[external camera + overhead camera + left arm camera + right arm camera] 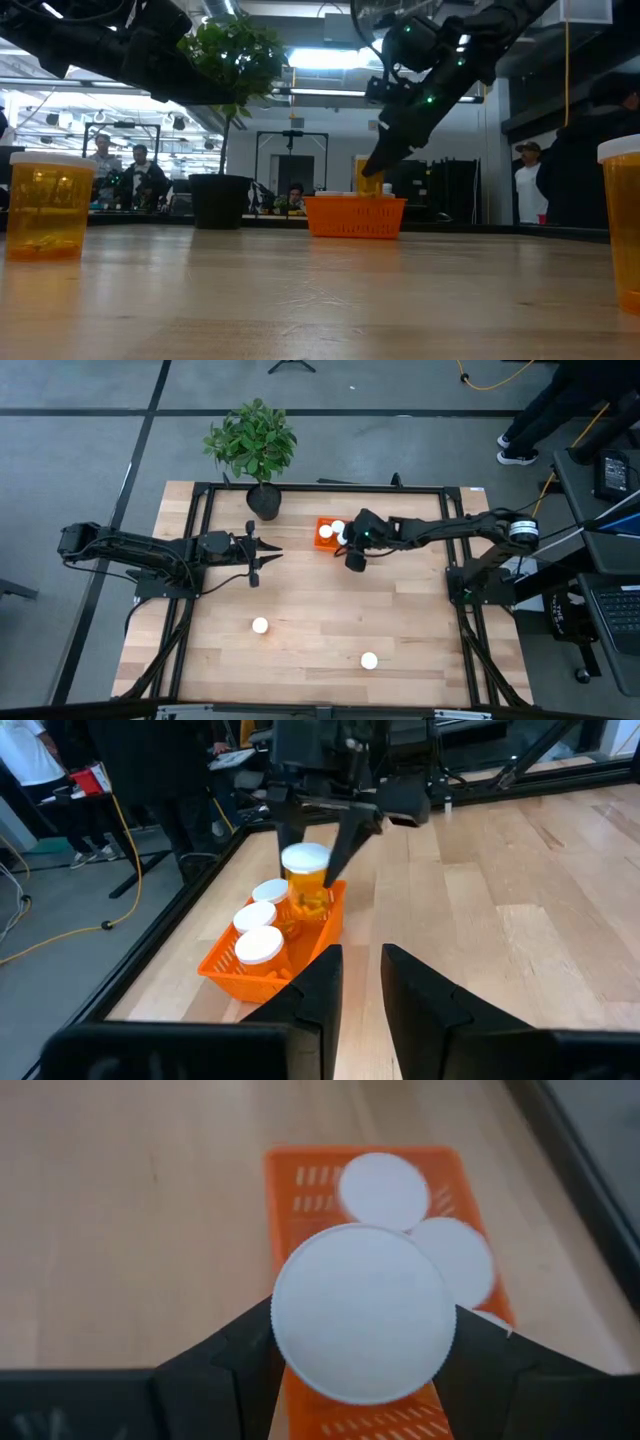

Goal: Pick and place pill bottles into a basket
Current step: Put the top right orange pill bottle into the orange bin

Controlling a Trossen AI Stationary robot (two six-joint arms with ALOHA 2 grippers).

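Observation:
The orange basket [322,544] stands at the table's far middle, with three white-capped pill bottles [258,944] standing in it. My right gripper [347,542] is over the basket's right end, shut on another pill bottle [305,880]. Two more pill bottles stand upright on the near part of the table, one at left [260,626] and one at right [369,660]. My left gripper [360,985] hovers to the left of the basket, pointing at it, its fingers a little apart with nothing between them. My right gripper pinches the bottle between its two fingers [245,1355], one on each side just below the white cap [363,1313]. The fingers slant down from the table's right. The bottle is upright over the basket's right end [372,183]; whether its base touches the basket cannot be told.
A dark pot with a green plant [264,500] stands at the far edge, just left of the basket. A black frame [440,488] runs round the table. People stand in the room beyond the far side.

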